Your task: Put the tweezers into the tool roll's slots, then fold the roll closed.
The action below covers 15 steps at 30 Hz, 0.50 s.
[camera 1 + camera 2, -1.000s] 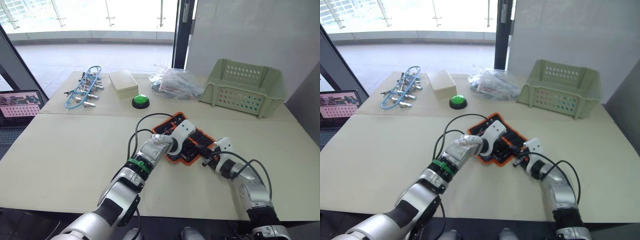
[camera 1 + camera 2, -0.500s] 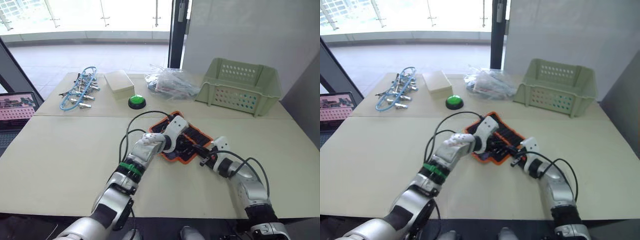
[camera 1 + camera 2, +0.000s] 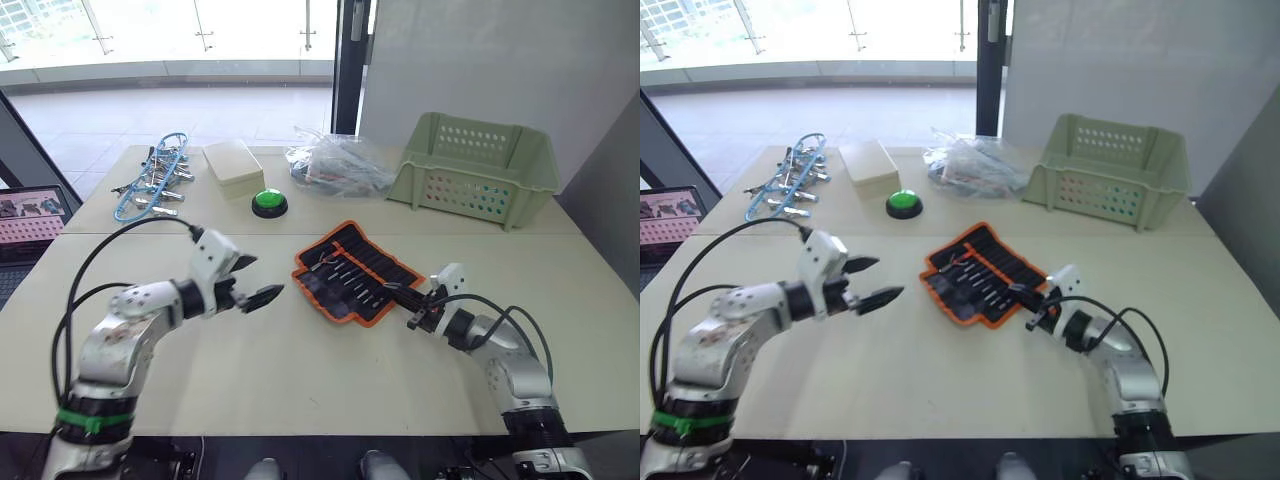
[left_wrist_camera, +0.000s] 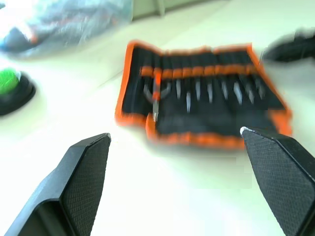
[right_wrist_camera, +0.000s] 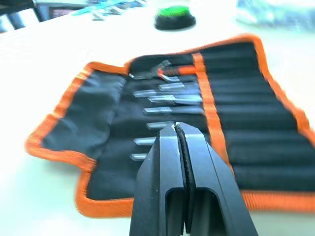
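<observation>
The tool roll (image 3: 355, 283) lies unfolded on the table, black with orange edging. Several tweezers (image 4: 198, 90) sit side by side in its slots (image 5: 246, 123), their pale tips (image 5: 170, 100) pointing out. My left gripper (image 3: 262, 277) hovers open over bare table to the left of the roll, apart from it and holding nothing. In the left wrist view the left gripper (image 4: 174, 133) has its two fingers spread wide with the roll ahead. My right gripper (image 3: 395, 293) is shut, its tips over the roll's near right part (image 5: 175, 127). I see nothing between its fingers.
A green plastic basket (image 3: 487, 170) stands at the back right, with a clear plastic bag (image 3: 335, 165) beside it. A green button (image 3: 268, 202), a beige box (image 3: 230, 165) and clips with blue cables (image 3: 150, 185) lie at the back left. A laptop (image 3: 30, 215) sits beyond the table's left edge.
My left gripper has drawn back leftward off the roll and opened, uncovering the roll. The right gripper stays shut at the roll's right side. The camera has shifted a little.
</observation>
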Motion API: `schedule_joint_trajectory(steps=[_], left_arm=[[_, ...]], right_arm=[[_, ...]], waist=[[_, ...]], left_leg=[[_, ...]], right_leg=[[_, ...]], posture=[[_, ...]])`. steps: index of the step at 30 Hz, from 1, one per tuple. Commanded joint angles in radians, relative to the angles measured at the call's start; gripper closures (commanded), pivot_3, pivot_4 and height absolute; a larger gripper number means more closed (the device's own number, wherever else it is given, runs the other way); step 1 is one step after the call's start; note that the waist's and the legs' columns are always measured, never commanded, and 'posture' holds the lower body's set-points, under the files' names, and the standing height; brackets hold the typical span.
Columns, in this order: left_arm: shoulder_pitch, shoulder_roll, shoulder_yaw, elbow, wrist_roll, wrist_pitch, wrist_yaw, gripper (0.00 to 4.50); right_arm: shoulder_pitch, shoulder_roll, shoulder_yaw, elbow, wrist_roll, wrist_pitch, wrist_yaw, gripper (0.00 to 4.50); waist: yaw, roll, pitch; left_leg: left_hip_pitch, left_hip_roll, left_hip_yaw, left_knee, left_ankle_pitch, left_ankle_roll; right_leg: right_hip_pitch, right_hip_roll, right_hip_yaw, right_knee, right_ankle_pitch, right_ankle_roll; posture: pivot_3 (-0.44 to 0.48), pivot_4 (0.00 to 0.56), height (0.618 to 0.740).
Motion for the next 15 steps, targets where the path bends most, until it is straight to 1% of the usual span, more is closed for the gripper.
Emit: schedule_joint_trajectory(steps=[1, 3, 5, 6, 9, 12, 15], left_arm=[[0.070, 0.064, 0.054, 0.005, -0.010, -0.139, -0.083, 0.00], [0.124, 0.094, 0.075, 0.032, -0.034, -0.164, -0.130, 0.00], [0.150, 0.109, 0.086, 0.043, -0.046, -0.184, -0.153, 0.00], [0.155, 0.113, 0.089, 0.045, -0.052, -0.191, -0.154, 0.00], [0.154, 0.108, 0.097, 0.051, -0.071, -0.197, -0.143, 0.00], [0.157, 0.110, 0.093, 0.050, -0.075, -0.193, -0.140, 0.00], [0.159, 0.116, 0.082, 0.050, -0.068, -0.201, -0.135, 0.00]], right_arm=[[0.022, -0.018, 0.035, -0.130, 0.011, 0.005, 0.038, 3.65], [0.032, -0.028, 0.079, -0.191, -0.019, 0.005, 0.041, 3.01], [0.031, -0.039, 0.126, -0.229, -0.079, -0.019, 0.029, 2.25], [0.030, -0.042, 0.146, -0.236, -0.115, -0.034, 0.015, 1.99], [0.026, -0.038, 0.199, -0.233, -0.218, -0.093, -0.037, 0.91], [0.014, -0.042, 0.269, -0.212, -0.353, -0.216, -0.079, 0.03], [-0.005, -0.036, 0.314, -0.185, -0.438, -0.291, -0.111, 0.03]], waist=[[0.005, 0.000, 0.000], [0.008, 0.000, 0.000], [0.005, 0.000, 0.000], [0.005, 0.000, 0.001], [0.007, 0.000, 0.001], [0.004, 0.000, 0.001], [0.001, 0.000, 0.001]], left_leg=[[0.000, 0.000, 0.000, 0.000, 0.000, 0.000], [0.000, 0.000, 0.000, 0.000, 0.000, 0.000], [0.000, 0.000, 0.000, 0.000, 0.000, 0.000], [0.000, 0.000, 0.000, 0.000, 0.000, 0.000], [0.000, 0.001, 0.000, 0.000, 0.000, 0.000], [0.000, 0.001, 0.001, 0.000, 0.000, 0.000], [0.000, 0.001, 0.001, 0.000, 0.000, 0.000]], right_leg=[[0.000, 0.000, 0.000, 0.000, 0.000, 0.000], [0.001, 0.000, 0.000, -0.001, 0.000, 0.000], [0.001, 0.000, 0.000, -0.001, 0.000, 0.000], [0.001, 0.000, 0.000, -0.001, 0.000, 0.000], [0.000, 0.000, -0.001, 0.000, 0.000, 0.000], [0.000, 0.000, -0.001, 0.000, 0.000, 0.000], [-0.001, 0.000, -0.001, 0.000, 0.000, 0.000]], posture=[[0.000, 0.150, 0.740], [0.000, 0.150, 0.740], [0.000, 0.150, 0.740], [0.000, 0.150, 0.740], [0.000, 0.150, 0.740], [0.000, 0.150, 0.740], [0.000, 0.150, 0.740]])
